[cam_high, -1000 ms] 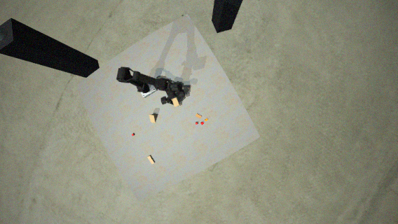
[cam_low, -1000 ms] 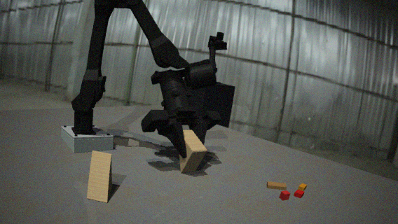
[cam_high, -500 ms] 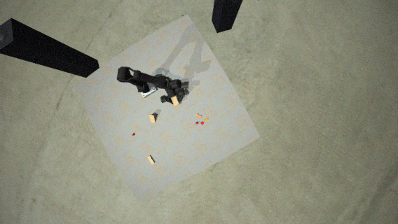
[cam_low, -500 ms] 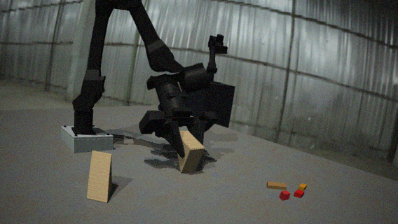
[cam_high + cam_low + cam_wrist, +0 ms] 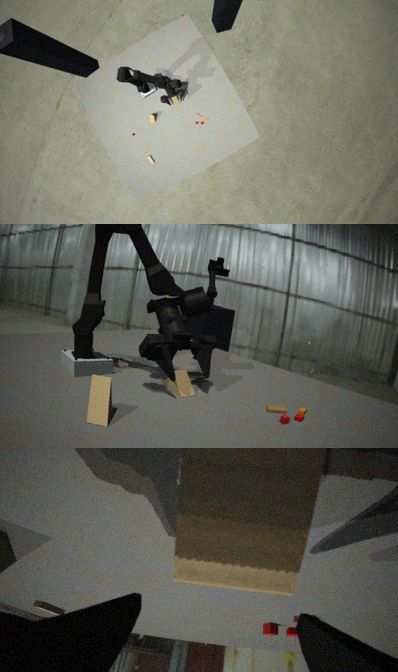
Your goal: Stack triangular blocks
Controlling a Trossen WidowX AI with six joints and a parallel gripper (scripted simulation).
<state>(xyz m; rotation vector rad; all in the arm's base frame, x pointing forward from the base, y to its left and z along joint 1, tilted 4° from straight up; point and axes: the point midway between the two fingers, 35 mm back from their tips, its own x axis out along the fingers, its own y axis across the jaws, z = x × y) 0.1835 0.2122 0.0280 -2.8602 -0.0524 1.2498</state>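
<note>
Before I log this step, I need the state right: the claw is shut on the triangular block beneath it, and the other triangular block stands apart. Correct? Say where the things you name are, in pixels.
Not quite: the claw (image 5: 190, 378) (image 5: 219, 611) is open, its fingers spread wide, as the exterior and wrist views show. The rest is right.

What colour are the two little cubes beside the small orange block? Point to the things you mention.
Both cubes (image 5: 284, 419) (image 5: 298, 417) are red, seen best in the exterior view.

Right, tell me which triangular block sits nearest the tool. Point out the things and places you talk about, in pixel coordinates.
The triangular block (image 5: 175, 99) (image 5: 185, 384) (image 5: 240, 548) beneath the open tool (image 5: 170, 101) (image 5: 190, 379) (image 5: 220, 607); the other stands well apart.
</note>
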